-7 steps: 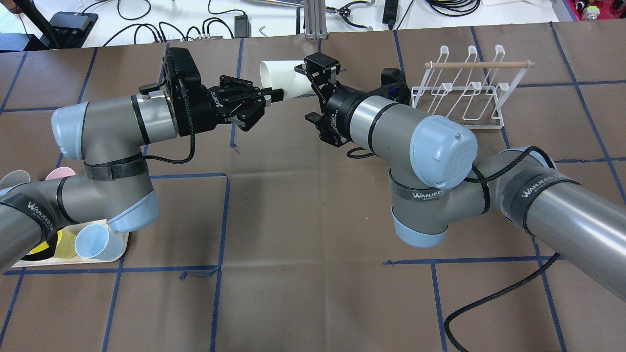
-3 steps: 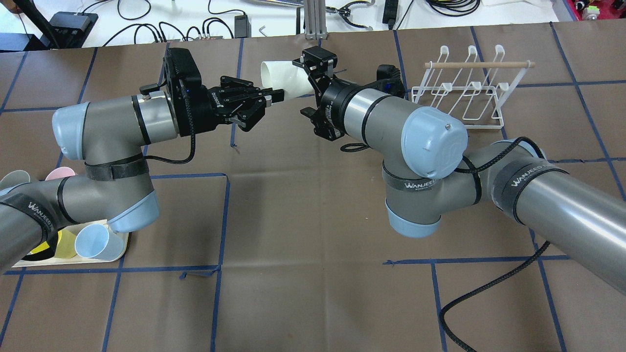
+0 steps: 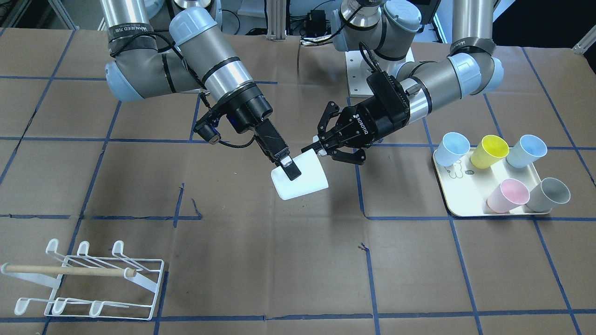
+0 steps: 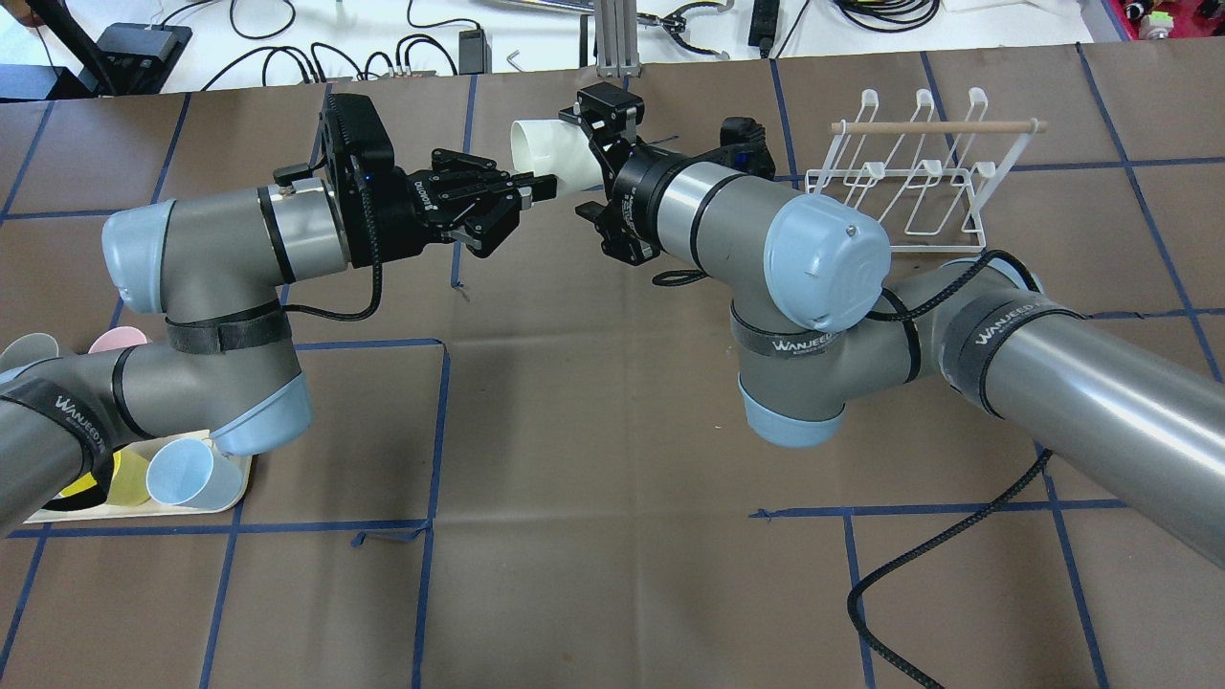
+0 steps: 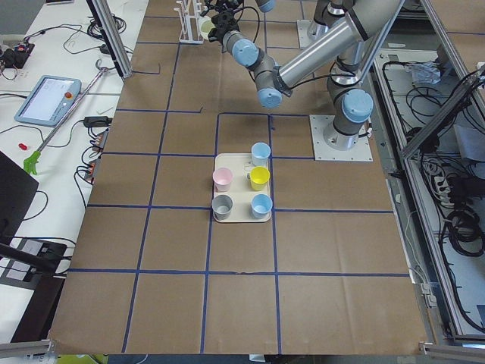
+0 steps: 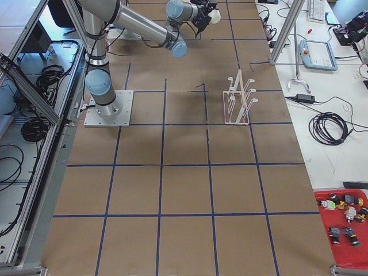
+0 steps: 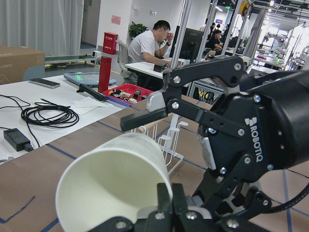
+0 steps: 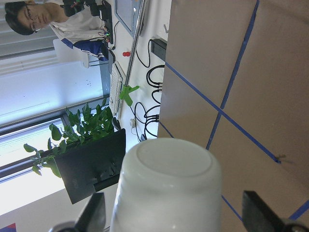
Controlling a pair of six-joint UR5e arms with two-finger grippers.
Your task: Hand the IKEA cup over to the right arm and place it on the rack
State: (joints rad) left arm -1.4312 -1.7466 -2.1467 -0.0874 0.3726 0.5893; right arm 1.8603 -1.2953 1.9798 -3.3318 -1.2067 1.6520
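The white IKEA cup hangs on its side above the table's far middle. My left gripper is shut on the cup's rim; the left wrist view shows the rim pinched between its fingers. The right arm reaches in from the other side. Its gripper straddles the cup's closed end, and a gap shows between the cup and each flat finger, so it is open. The white wire rack with its wooden dowel stands empty at the far right.
A cream tray with several coloured cups sits on my left side, partly under the left arm in the overhead view. Cables and tools lie beyond the table's far edge. A black cable trails from the right arm.
The right arm has slid leftward, bringing its gripper further along the cup. The left arm and the cup have stayed in place.
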